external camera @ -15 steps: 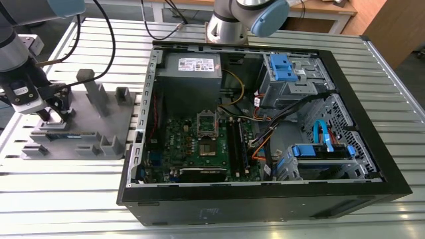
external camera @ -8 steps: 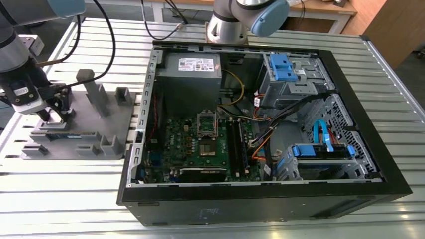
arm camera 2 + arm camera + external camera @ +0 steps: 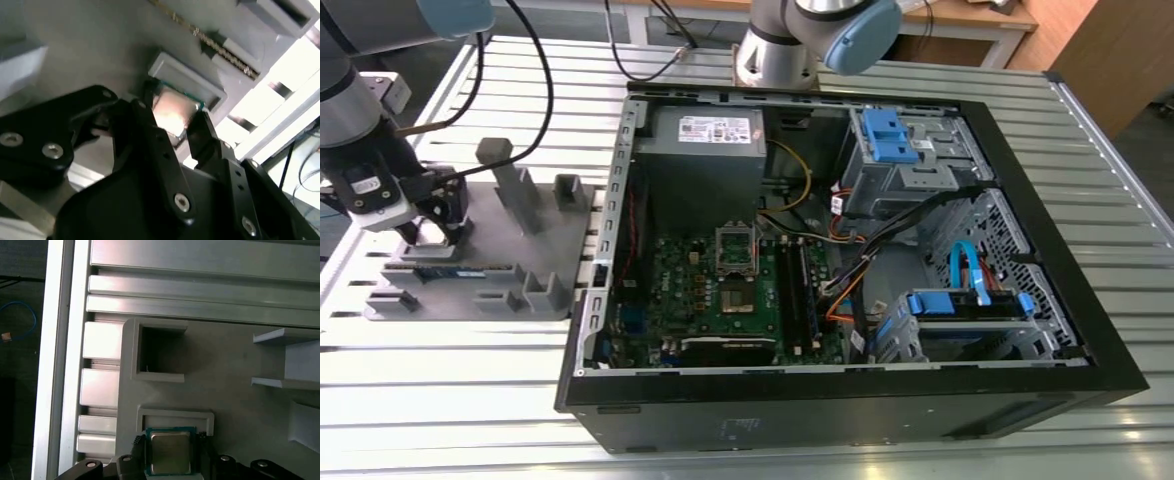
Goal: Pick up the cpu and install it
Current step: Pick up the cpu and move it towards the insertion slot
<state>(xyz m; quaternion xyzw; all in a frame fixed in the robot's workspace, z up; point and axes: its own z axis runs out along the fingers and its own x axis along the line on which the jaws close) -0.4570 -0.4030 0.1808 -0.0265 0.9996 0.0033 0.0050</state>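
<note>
Arm: the gripper [image 3: 432, 232] stood low over the grey tray [image 3: 494, 255], at the end of the tray farthest from the computer case [image 3: 854, 400].
Tray: it lay flat on the slatted metal table [image 3: 454, 400], just beside the case, on the exterior view's left.
Cpu: the cpu [image 3: 170, 452] lay flat on the tray with its silvery top up and a thin green rim showing around it.
Cpu seat: it sat up against a low raised U-shaped frame [image 3: 175, 416] on the tray floor, with a square walled pocket [image 3: 160, 352] of the tray just beyond that frame.
Cpu and hand: in both wrist views the chip lay directly between the two black fingers [image 3: 138, 450], one finger on each of two opposite edges.
Hand state: the fingers were closed in against those two edges, gripping the chip while it was still down on the tray.
Second wrist view: the cpu [image 3: 172, 114] showed bright between the fingers, with the frame's grey wall [image 3: 185, 77] just behind it.
Case: it lay open on its side, the green board [image 3: 720, 290] facing up and well apart from the tray's chip.
Socket: the square metal-framed socket [image 3: 736, 250] sat on the board inside the case.
</note>
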